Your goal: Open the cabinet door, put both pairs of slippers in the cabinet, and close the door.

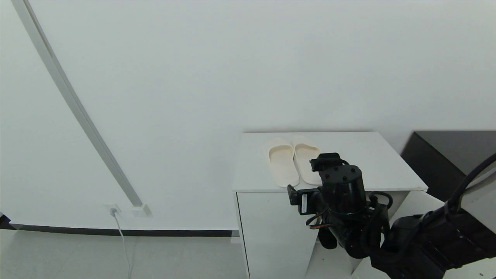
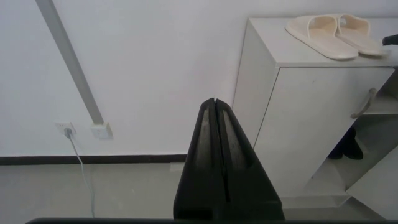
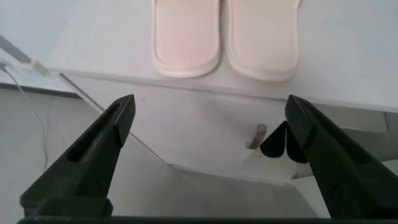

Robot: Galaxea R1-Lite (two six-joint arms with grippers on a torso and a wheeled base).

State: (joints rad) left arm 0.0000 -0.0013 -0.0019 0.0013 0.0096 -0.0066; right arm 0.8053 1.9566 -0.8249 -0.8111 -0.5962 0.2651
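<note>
Status as I read it from here: roughly halfway thru. The cabinet (image 1: 271, 232) door (image 2: 311, 124) looks swung open. From the left wrist cam I can see past its handle (image 2: 365, 103) to an inner shelf (image 2: 380, 114), w/ a dark shape low inside (image 2: 346, 146). I take that for the dark pair already stowed, but it's too small and dim to be sure.

The cream slippers (image 1: 293, 161) are not yet moved. They lie side by side, touching, on the cabinet top, toward the left half and close to the front edge.

My right pincer (image 3: 211, 106) is spread wide and carrying nothing. It sits just in front of the cabinet's top edge, lined up w/ the cream pair, the two fingers framing both heels in the right wrist cam. The left pincer (image 2: 216, 112) is clenched on nothing and parked well off to the left of the cabinet, not involved atm.

Left to do, in my judgement: grab the cream pair (prob. both at once, since they lie together), get them into the cabinet beside or above the dark pair, then push the door to.
</note>
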